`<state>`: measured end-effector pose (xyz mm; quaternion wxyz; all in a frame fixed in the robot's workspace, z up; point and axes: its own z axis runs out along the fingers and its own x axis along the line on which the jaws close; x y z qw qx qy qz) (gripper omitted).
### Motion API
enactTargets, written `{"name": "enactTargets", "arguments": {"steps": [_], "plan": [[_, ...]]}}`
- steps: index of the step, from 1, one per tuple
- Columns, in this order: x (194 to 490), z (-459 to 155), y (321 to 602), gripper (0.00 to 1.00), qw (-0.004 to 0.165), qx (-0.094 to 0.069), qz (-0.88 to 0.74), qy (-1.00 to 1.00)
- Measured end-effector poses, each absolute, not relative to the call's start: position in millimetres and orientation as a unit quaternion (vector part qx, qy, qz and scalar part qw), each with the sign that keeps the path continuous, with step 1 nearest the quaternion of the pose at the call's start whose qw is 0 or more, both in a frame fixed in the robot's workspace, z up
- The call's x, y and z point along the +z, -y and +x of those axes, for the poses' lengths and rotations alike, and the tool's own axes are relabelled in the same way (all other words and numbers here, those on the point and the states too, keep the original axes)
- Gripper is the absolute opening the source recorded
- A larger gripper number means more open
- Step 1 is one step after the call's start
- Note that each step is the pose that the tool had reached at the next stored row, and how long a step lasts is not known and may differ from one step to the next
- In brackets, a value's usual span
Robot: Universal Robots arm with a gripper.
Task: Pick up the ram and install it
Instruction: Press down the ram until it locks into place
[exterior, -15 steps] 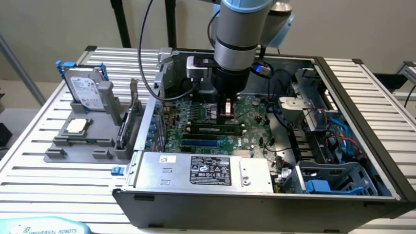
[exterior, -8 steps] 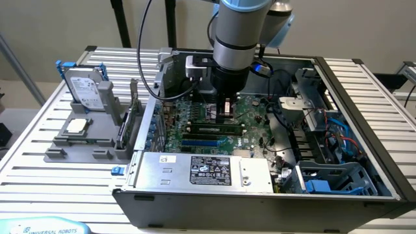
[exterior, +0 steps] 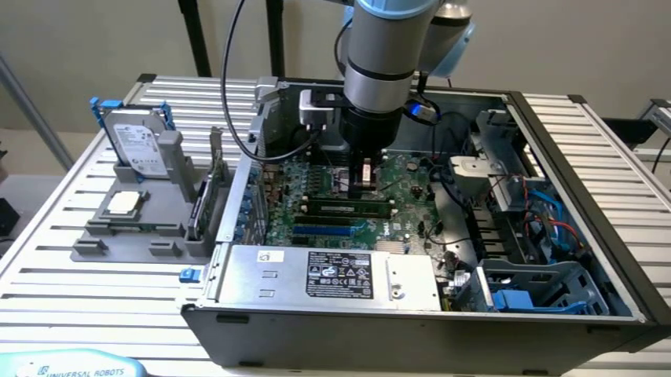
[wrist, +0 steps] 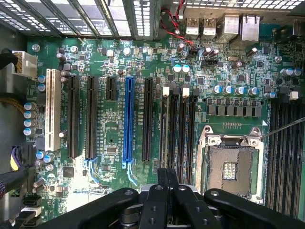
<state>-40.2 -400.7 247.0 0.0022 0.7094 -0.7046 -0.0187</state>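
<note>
Tabletop (exterior: 94,290): ribbed aluminium slats, pale silver, running across its whole surface. Wall (exterior: 94,39): plain beige, unmarked, behind the far edge. Black upright posts (exterior: 194,35): two, rising past the far edge of the tabletop. Grey metal strut (exterior: 31,110): slanted, off the tabletop's far corner at the exterior view's left. Light: even, soft, indoor.
</note>
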Motion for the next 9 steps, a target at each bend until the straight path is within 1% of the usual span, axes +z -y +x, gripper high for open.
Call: {"name": "enactTargets", "arguments": {"steps": [9], "plan": [[246.5,-40.3,400.7,0.11,0.002,-0.019,0.709,0.705]]}}
